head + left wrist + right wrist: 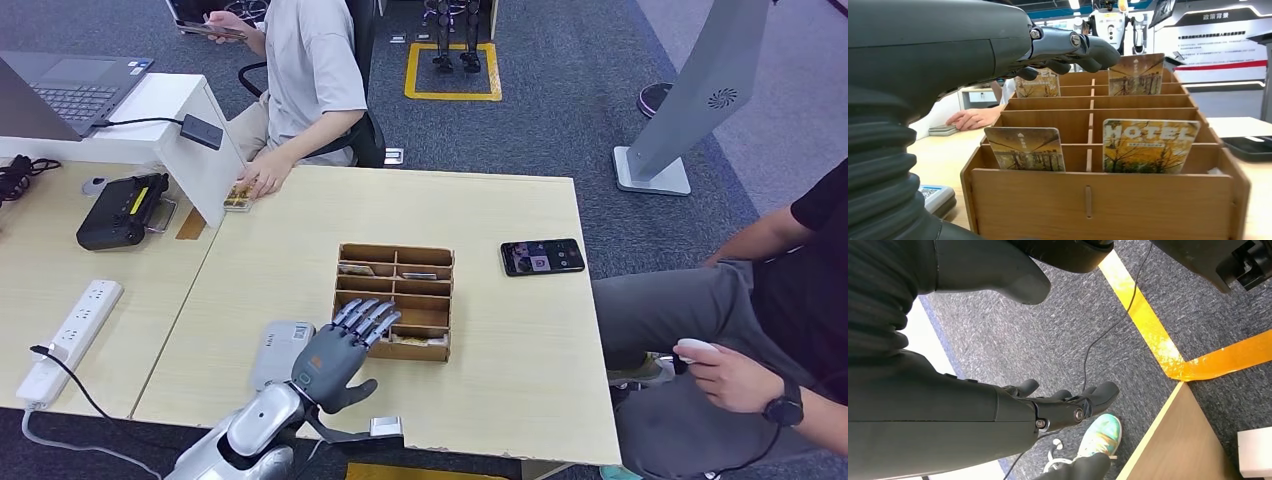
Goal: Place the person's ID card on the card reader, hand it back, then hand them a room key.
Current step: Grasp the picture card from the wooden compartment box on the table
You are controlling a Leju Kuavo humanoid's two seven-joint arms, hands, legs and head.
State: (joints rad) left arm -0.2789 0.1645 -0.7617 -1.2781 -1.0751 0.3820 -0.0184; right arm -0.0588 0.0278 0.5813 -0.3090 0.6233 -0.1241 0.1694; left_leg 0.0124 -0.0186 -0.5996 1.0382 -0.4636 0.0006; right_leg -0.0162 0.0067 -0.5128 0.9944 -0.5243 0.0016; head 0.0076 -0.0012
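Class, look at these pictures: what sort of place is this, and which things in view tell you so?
Probably a mock hotel reception desk set up in a robot lab or showroom. A wooden rack holds cards, one printed HOTEL, the left hand hovers over it, a grey reader lies beside it, and another robot stands behind.

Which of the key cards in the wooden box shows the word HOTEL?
The front-row card beside the divider; the other cards there, like its neighbour, show pictures without that word.
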